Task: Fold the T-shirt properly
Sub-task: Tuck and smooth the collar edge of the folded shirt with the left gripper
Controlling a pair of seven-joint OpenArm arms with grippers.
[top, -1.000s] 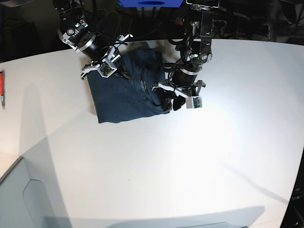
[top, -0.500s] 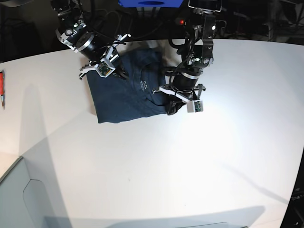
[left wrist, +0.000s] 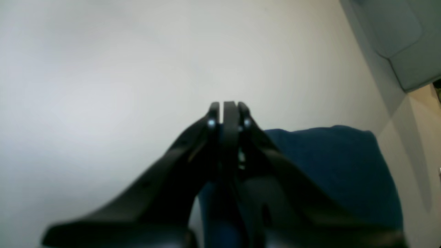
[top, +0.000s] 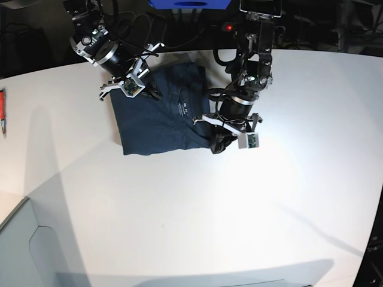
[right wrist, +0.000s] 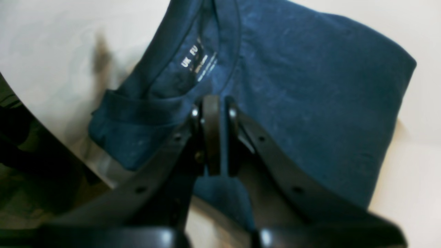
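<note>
The dark navy T-shirt (top: 152,125) lies folded into a rough rectangle on the white table (top: 197,203), toward the back. Its collar and white neck label (right wrist: 198,62) face up. My right gripper (top: 154,94) is shut, tips over the cloth just below the collar (right wrist: 211,103); contact cannot be told. My left gripper (top: 215,146) is shut at the shirt's front right corner. In the left wrist view its tips (left wrist: 225,105) stand over bare table with no cloth between them, and the T-shirt (left wrist: 327,162) lies behind and beneath the fingers.
A red pen (top: 2,110) lies at the table's far left edge. A grey bin (top: 24,251) sits at the front left corner, also in the left wrist view (left wrist: 396,34). A blue object (top: 188,3) and cables stand behind the table's back edge.
My left gripper has shut and slid along the shirt's right edge to its front corner. The raised fold there now lies flatter. The right gripper has barely moved.
</note>
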